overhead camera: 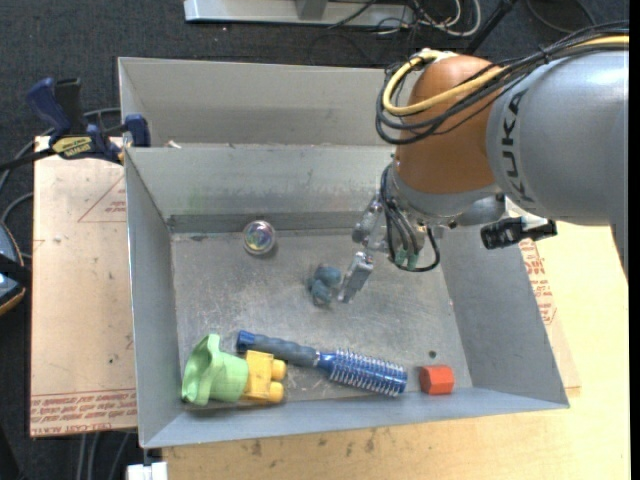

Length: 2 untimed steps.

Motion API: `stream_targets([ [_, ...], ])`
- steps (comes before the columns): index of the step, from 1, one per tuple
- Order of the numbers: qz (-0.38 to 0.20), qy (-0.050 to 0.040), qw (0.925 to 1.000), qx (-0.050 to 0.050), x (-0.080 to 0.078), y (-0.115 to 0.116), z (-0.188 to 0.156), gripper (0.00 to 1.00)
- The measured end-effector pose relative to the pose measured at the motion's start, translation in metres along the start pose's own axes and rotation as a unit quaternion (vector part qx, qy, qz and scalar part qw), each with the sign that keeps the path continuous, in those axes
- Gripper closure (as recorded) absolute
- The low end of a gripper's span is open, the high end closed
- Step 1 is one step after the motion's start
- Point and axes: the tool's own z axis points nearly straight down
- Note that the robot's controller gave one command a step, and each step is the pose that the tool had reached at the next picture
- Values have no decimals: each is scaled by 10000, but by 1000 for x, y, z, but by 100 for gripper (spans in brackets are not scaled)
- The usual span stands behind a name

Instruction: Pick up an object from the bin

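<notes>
In the camera view the arm reaches down from the right into the grey metal bin (150, 298), and its gripper (352, 278) hangs low over the middle of the floor. Its tip is just beside the right-hand side of a small grey-blue lumpy thing (322, 286); I cannot tell whether they touch. Whether the gripper is spread or closed cannot be told either, since the wrist and cables hide most of it, and nothing can be seen held in it. The grey-blue thing lies alone on bare floor, well apart from the silvery ball (259, 237) near the back wall. It is equally clear of the front row: a green toy (210, 373), a yellow block (263, 373), a blue hairbrush (335, 363) and a small orange-red cube (436, 379). It looks light, perhaps soft or rubbery, and unlikely to break. Its uneven surface could let it roll or squirm aside, so a hold across its widest middle seems safest. It is compact with no clear long axis, and which way it points cannot be made out.
</notes>
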Motion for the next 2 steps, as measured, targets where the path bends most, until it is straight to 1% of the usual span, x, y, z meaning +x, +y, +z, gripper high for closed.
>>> stream_targets([
  [1,-718,-13,9974,-11,-12,10,125,0],
  [2,-722,-12,9974,-19,-12,11,122,100],
])
